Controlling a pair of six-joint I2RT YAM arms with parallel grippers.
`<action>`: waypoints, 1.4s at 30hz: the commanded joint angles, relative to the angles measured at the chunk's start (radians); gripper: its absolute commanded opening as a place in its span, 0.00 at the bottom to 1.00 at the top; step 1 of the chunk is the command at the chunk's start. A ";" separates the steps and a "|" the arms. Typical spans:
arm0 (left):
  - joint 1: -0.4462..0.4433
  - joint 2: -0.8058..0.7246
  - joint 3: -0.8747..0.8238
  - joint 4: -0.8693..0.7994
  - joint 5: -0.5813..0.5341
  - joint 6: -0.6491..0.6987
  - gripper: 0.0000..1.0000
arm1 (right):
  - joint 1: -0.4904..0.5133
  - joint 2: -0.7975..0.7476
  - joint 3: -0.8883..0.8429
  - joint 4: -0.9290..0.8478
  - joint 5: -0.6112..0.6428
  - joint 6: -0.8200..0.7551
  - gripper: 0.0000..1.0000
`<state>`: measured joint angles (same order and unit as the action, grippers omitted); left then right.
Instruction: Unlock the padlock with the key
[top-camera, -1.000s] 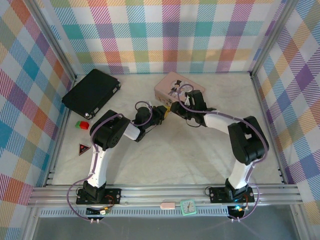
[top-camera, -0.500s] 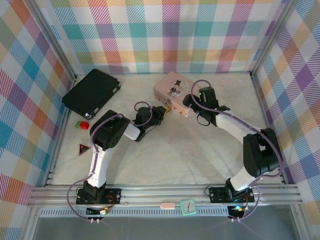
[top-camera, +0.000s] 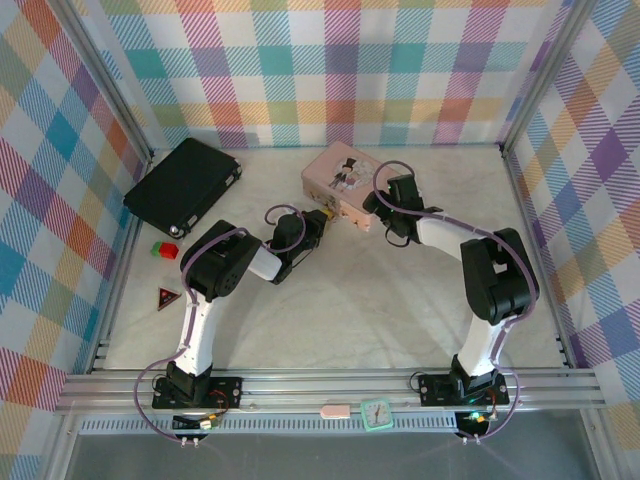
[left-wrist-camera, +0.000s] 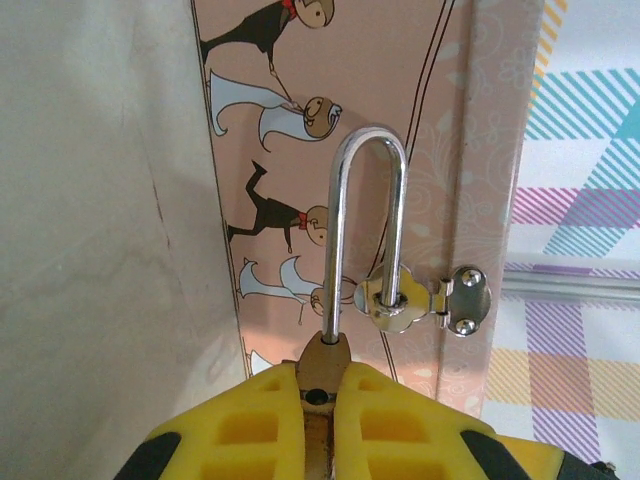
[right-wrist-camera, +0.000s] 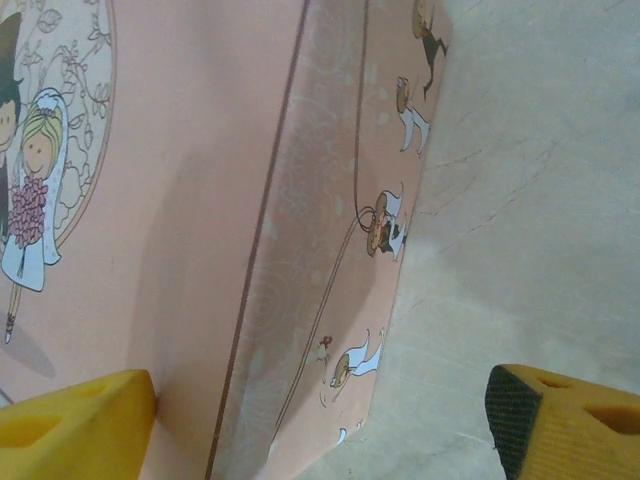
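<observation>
The left gripper (left-wrist-camera: 322, 388) is clamping its yellow fingers (left-wrist-camera: 250, 420) shut on the brass body of the padlock (left-wrist-camera: 326, 352), which is sitting just in front of the pink tin (left-wrist-camera: 440, 120). The silver shackle (left-wrist-camera: 340, 230) is standing up out of the grip, and its far leg is passing through the tin's hasp (left-wrist-camera: 425, 300). The fingers are hiding whether that leg is latched, so I cannot tell. They are also covering the keyhole end, and I cannot tell where the key is. To do this step well, the left arm should probably be holding the body firm and in line with the shackle, not twisting it against the hasp. Further out, the right gripper (right-wrist-camera: 320, 405) is standing wide open astride the tin's edge, gripping nothing. One finger is beside the lid and the other is over the table (right-wrist-camera: 540, 180). It is well placed to stop the tin sliding.
</observation>
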<state>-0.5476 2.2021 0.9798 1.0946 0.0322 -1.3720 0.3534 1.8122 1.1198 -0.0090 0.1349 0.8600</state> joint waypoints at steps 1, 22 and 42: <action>-0.006 -0.046 0.005 0.039 -0.072 0.002 0.00 | -0.011 0.036 -0.002 -0.038 0.025 0.041 0.85; 0.052 -0.296 -0.142 -0.096 0.175 0.139 0.00 | -0.014 -0.244 -0.088 -0.040 -0.042 -0.246 0.88; -0.231 -0.668 -0.056 -1.301 0.308 0.810 0.00 | -0.106 -0.550 -0.580 0.261 0.354 -0.803 0.95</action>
<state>-0.7452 1.5299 0.9215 -0.0879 0.3695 -0.6426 0.2806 1.2465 0.5724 0.0402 0.4622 0.1635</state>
